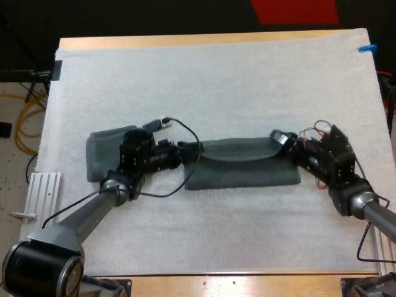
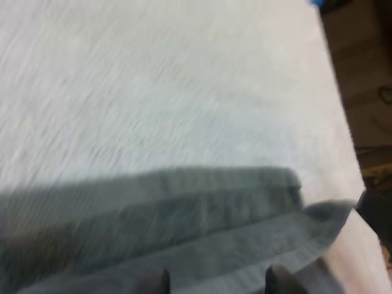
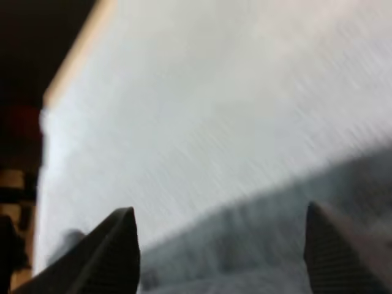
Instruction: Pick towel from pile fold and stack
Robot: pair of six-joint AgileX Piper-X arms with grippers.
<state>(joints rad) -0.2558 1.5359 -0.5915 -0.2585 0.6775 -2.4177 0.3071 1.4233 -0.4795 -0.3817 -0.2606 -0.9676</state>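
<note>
left gripper (image 1: 182, 151) is hovering with fingers apart at the left end of the half-folded towel (image 1: 244, 166) lying mid-mat, while the right gripper (image 1: 283, 142) is spread wide at the other end. the folding step looks to be underway; the next move is probably calling for fresh grips on both ends and another fold, before stacking it on the second towel (image 1: 102, 151) beside it.

- A white mat (image 1: 216, 80) covers nearly the whole wooden counter (image 1: 204, 39) before me, with bare wood showing along its far and near edges.
- A ribbed silver metal block (image 1: 43, 185) sits just off the mat's left edge.
- Yellow cables (image 1: 25, 117) lie looped on the speckled floor (image 1: 15, 170) left of the counter.
</note>
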